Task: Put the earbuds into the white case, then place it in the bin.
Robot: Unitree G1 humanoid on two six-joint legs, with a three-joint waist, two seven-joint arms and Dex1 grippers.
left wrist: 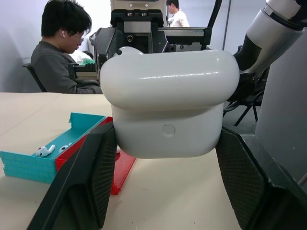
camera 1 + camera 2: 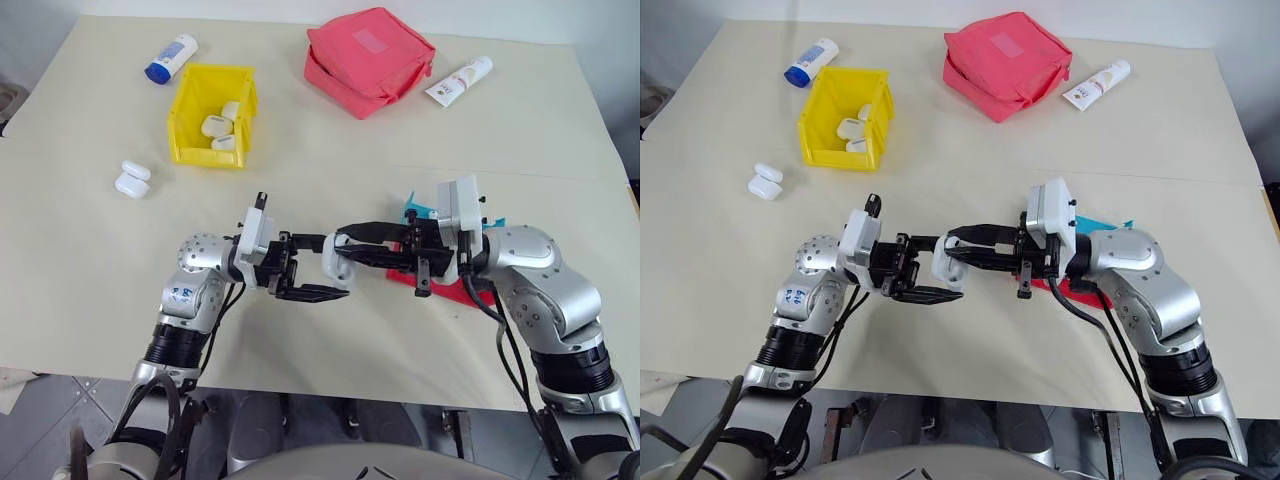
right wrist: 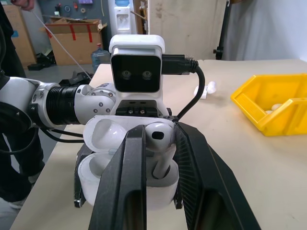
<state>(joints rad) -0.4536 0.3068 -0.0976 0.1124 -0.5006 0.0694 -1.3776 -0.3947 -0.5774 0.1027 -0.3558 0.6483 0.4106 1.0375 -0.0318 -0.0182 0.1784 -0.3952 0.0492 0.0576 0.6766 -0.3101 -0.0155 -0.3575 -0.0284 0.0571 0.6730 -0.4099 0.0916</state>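
- The left gripper (image 2: pixel 305 285) was closed on the body of the white case (image 1: pixel 169 112), held in the air above the near middle of the table (image 2: pixel 90 290), with the lid hinged open.
- The right gripper (image 3: pixel 158 143) pinched one of the earbuds (image 3: pixel 160 139) between its fingers (image 3: pixel 127 177), and the stem stood already in a socket of the open case.
- The case looked light, stiff and glossy, so I judged it slippery; the best hold seemed to be across the two flat sides of the lower body, away from the lid and the hinge.
- The earbud seemed very light and easy to lose; a gentle pinch on the head, with the stem free to go down, looked the right way, because a hard squeeze could make it jump out.
- The bin (image 2: pixel 188 112), bright yellow, stood on the far left of the table; three cases lay inside it, as far as I could count.
- One more case (image 2: pixel 132 179) lay on the table just left of the bin.
- Two earbuds (image 1: pixel 53 150) lay in the teal tray (image 1: pixel 29 160), which sat beside the red tray (image 1: pixel 122 170) under the right arm.
- On the far side I counted two tubes, one with a blue cap (image 2: pixel 172 58) and one white (image 2: pixel 460 80), and one red pouch (image 2: pixel 368 60).
- A person (image 1: pixel 60 52) sat at a desk beyond the table.
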